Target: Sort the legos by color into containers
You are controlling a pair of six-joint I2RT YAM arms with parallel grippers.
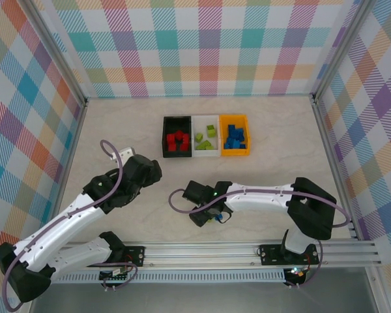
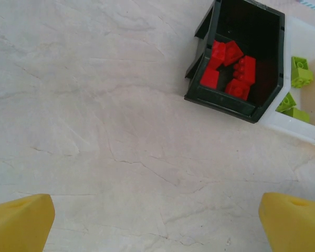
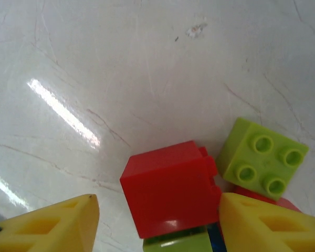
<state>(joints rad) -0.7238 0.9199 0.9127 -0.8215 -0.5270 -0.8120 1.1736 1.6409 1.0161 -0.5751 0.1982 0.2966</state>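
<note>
Red lego [image 3: 168, 191] is straddled by the right gripper [image 3: 157, 207], jaws parted and not yet clenched, evidently for carrying to the black container [image 2: 226, 101] where other red legos [image 2: 236, 73] are gathered; the left gripper [image 2: 156, 210] is held released above the worktop [image 2: 94, 131]

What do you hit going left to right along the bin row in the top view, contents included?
Black bin holding red bricks → white bin holding green bricks → orange bin holding blue bricks.
</note>
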